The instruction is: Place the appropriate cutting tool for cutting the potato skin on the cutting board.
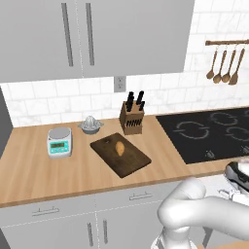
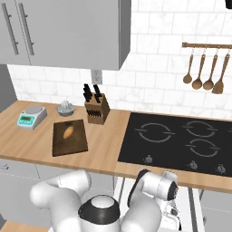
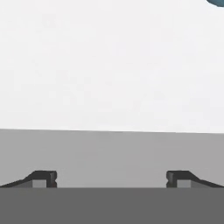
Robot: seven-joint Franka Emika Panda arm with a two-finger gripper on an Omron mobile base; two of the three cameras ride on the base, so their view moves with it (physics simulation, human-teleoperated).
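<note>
The small orange-tan potato lies on the dark brown cutting board, left of the cooktop. My arm bends down below the counter's front edge, near the cooktop. In the hand view my gripper is open, its dark fingertips wide apart with nothing between them, facing a plain white surface. A dark blue sliver shows at that view's top right corner; I cannot tell whether it is the peeler, which is otherwise hidden.
A wooden knife block stands behind the board. A juicer and a kitchen scale sit to its left. The black cooktop lies to the right, under hanging wooden spoons.
</note>
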